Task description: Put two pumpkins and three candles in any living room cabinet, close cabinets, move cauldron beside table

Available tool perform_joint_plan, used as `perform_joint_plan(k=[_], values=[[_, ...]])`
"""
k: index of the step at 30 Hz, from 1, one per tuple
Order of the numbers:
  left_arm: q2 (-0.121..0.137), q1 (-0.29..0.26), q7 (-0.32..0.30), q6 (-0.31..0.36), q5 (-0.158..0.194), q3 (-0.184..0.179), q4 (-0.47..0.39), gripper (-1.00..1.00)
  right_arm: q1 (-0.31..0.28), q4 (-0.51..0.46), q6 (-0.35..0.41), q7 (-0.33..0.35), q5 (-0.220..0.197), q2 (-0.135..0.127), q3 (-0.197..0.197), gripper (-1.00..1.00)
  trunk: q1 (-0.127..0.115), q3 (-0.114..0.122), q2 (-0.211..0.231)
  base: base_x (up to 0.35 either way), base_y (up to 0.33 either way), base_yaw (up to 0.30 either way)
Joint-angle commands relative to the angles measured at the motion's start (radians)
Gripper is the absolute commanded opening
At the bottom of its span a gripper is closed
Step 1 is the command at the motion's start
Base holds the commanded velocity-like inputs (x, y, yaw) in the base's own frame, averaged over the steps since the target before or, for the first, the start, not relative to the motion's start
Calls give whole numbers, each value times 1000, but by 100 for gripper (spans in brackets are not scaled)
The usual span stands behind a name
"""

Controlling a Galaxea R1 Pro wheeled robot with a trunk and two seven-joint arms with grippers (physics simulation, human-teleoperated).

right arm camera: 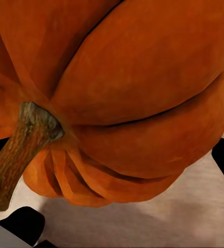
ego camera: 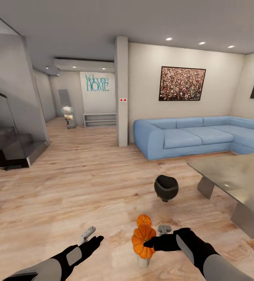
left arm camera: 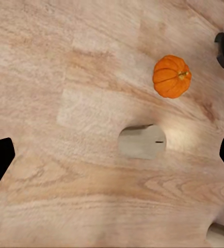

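Risk of slip: right tool (ego camera: 150, 245) clamped on ribbed pumpkin (ego camera: 143, 241), lifted above floor (ego camera: 84, 183); glossy rounded flanks, woody stem off to one side, little purchase for narrow pads. Possible knock against candle (ego camera: 143, 260) directly underneath. Left tool (ego camera: 91, 233) spread wide, empty, over another stubby grey-tan candle (left arm camera: 142, 141) standing upright. Second pumpkin (ego camera: 144, 220) just behind. Bulging black cauldron (ego camera: 166, 187) near grey glass desk (ego camera: 236, 175).
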Motion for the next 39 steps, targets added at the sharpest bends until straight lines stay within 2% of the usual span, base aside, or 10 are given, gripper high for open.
perform_joint_plan(k=[1,39], values=[[0,-1,-3,4,2,8,0,100,-1,-2,6,-3,-10,-1,4,-100,0,-1,-1,153,298,0],[-1,-1,-3,4,2,8,0,100,-1,-2,6,-4,-10,-1,2,-100,0,-1,-1,222,273,0]])
